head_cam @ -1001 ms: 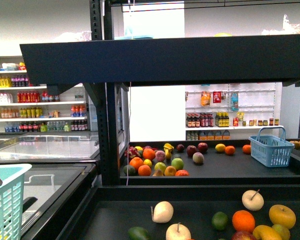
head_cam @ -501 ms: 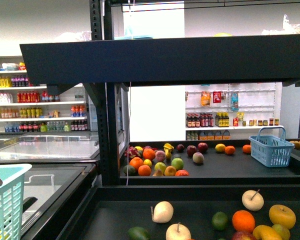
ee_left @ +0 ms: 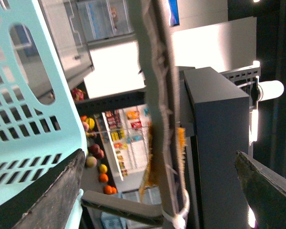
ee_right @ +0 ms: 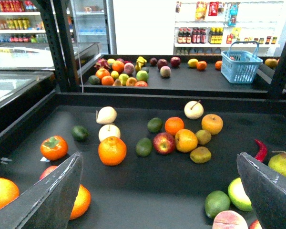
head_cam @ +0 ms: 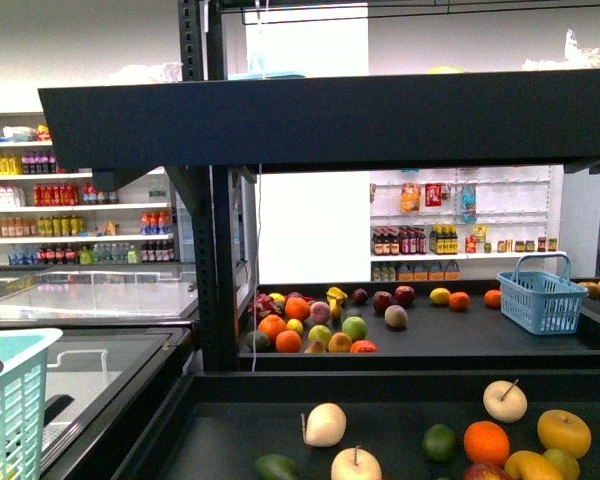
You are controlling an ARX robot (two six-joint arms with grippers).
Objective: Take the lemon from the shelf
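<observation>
The black shelf (head_cam: 216,250) has flat rimmed trays (ee_right: 133,98) full of fruit. A yellow lemon-like fruit (head_cam: 440,296) lies on the far tray, next to a small orange; it also shows in the right wrist view (ee_right: 193,62). Other yellow fruits (head_cam: 564,431) lie among oranges and apples on the near tray (ee_right: 212,123). My right gripper (ee_right: 159,191) is open and empty, hovering over the near tray's bare front part. My left gripper (ee_left: 157,191) is open and empty beside a teal basket (ee_left: 24,95). Only the tip of my left gripper shows in the front view, at the left edge.
A blue basket (head_cam: 543,295) stands on the far tray at the right. The teal basket (head_cam: 10,400) is at the lower left, beside glass-topped freezers (head_cam: 90,295). The upper black tier (head_cam: 330,120) overhangs. A frayed strap (ee_left: 157,95) hangs before the left wrist camera.
</observation>
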